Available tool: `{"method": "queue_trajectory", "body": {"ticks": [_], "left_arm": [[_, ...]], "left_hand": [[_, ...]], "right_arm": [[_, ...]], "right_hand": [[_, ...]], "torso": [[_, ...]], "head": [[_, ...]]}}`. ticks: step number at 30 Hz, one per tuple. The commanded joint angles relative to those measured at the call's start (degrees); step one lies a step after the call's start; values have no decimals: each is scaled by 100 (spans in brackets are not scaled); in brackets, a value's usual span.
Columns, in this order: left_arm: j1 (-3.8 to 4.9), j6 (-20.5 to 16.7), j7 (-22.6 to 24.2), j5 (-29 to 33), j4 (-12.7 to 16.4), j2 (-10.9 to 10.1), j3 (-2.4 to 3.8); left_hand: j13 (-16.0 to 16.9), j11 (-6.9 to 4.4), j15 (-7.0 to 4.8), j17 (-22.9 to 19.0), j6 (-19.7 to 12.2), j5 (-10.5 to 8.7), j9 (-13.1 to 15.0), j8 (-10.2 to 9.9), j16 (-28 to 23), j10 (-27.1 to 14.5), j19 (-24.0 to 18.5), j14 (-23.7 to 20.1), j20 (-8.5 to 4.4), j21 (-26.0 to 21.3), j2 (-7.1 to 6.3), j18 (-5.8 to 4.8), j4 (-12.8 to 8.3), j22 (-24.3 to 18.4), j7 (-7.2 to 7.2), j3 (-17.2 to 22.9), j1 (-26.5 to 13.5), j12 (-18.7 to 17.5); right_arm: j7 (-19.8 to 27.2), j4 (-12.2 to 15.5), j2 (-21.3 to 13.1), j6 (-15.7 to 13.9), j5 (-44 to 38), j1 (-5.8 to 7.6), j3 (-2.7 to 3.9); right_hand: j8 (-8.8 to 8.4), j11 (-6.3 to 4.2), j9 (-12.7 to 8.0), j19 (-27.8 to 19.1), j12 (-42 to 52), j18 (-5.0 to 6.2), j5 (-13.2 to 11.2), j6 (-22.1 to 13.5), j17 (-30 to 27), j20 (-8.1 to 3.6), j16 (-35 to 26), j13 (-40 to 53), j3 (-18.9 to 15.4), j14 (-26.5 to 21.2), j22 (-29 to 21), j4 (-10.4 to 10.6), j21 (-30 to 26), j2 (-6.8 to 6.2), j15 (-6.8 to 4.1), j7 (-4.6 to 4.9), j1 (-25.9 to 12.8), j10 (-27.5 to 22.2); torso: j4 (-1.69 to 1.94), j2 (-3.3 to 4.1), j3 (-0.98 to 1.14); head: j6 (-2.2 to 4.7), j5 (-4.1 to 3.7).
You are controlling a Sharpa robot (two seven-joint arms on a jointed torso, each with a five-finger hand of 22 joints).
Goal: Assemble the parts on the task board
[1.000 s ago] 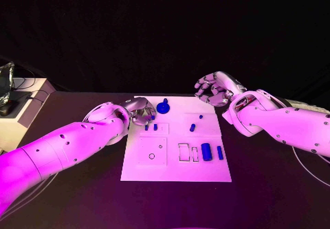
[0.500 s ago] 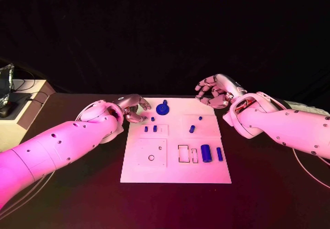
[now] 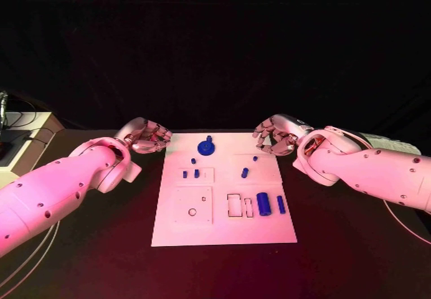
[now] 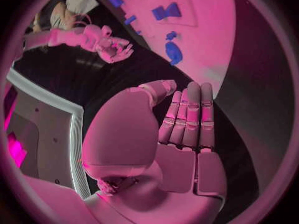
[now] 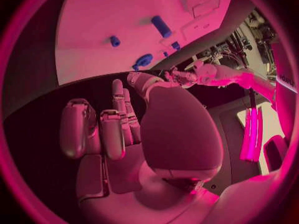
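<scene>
**Both hands off the board, nothing held**

At the left, the left hand (image 3: 146,135) hangs over the dark bench (image 3: 99,249), just beyond the far left corner of the task board (image 3: 225,230). It touches no part. In the left wrist view its fingers (image 4: 188,115) lie straight and close together, with nothing between them and the palm.

The task board lies flat in the middle of the bench. Near its far edge sits a round blue part (image 3: 207,147). Below that, on the left half, are three small blue pegs (image 3: 193,161), two of them side by side inside a raised square. Further right, two more small blue pieces (image 3: 244,172) lie one beyond the other. In the row nearer the robot there is a thick blue cylinder (image 3: 263,204) and, just to its right, a thinner blue bar (image 3: 281,204), both lying lengthwise.

At the right, the right hand (image 3: 274,136) hovers by the board's far right corner, clear of the parts. Its fingers (image 5: 118,117) are loosely bent and apart, and it holds nothing.
</scene>
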Motion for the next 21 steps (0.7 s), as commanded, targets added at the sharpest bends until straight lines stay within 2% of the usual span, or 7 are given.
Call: {"method": "queue_trajectory", "body": {"ticks": [1, 3, 4, 9, 14, 21], "left_arm": [[-100, 459, 887, 2339, 133, -149, 36], [-201, 599, 1027, 2652, 231, -279, 91], [-269, 684, 1104, 2820, 298, -358, 142], [-459, 814, 1309, 3115, 505, -561, 301], [-550, 807, 1394, 3270, 632, -686, 375], [-587, 749, 1418, 3321, 712, -756, 402]], "left_hand": [[-35, -7, 34, -188, 73, 1, -5, 111, -386, 115, -130, -219, 60, -411, 29, 55, 7, -248, -14, -114, -47, 36], [-65, -18, 60, -386, 123, 11, -6, 213, -821, 280, -211, -282, 114, -787, 46, 46, 6, -478, -30, -125, -47, -74], [-85, -43, 63, -612, 163, -1, 3, 319, -1387, 513, -357, -122, 205, -1328, 44, 42, 69, -812, -30, -66, -102, -322], [-65, -60, 107, -861, 183, -21, 23, 529, -2628, 1055, -201, 218, 384, -2479, -32, 72, 103, -1606, -73, -50, -126, -1079], [-59, -57, 108, -837, 174, -18, 17, 576, -2962, 1199, -10, 371, 385, -2770, -21, 74, 77, -1831, -58, -57, -91, -1322], [-59, -39, 114, -814, 150, -18, 4, 571, -3018, 1205, 46, 414, 379, -2828, -33, 73, 73, -1877, -25, -75, -97, -1386]], "right_arm": [[-390, -22, 1, 692, -1332, -44, -6], [-502, -30, 7, 759, -1683, -74, -10], [-582, -35, 15, 778, -1906, -95, -14], [-812, -71, 89, 711, -2434, -175, -26], [-906, -101, 190, 664, -2627, -228, -36], [-890, -123, 308, 624, -2637, -268, -48]], "right_hand": [[-39, -21, -20, 43, -69, 7, -74, 50, 194, 37, 2, -59, -12, 290, 513, -43, -12, -40, 32, -5, -3, -55], [-52, -22, -35, 22, -112, 20, -107, 63, 188, 36, -1, -107, -43, 289, 478, -51, -78, -46, 32, -21, -33, -74], [-59, -22, -42, 14, -133, 25, -115, 65, 182, 36, -3, -128, -58, 288, 464, -54, -104, -47, 32, -28, -46, -87], [-106, -4, -90, -11, -283, 43, -137, 76, 129, 42, -29, -288, -185, 276, 411, -73, -206, -43, 39, -32, -106, -200], [-121, 1, -104, -16, -318, 48, -142, 76, 118, 45, -34, -329, -225, 274, 397, -77, -231, -37, 44, -31, -111, -230], [-95, 3, -115, -7, -315, 51, -103, 191, 63, 47, -55, -393, -183, 268, 388, -45, -249, 21, 44, -17, -98, -134]], "torso": [[16, -13, 3], [17, -10, -3], [20, -13, -7], [7, -10, -4], [8, 0, -5], [13, 8, -4]], "head": [[10, -74], [24, -74], [23, -88], [26, -102], [30, -117], [18, -115]]}}
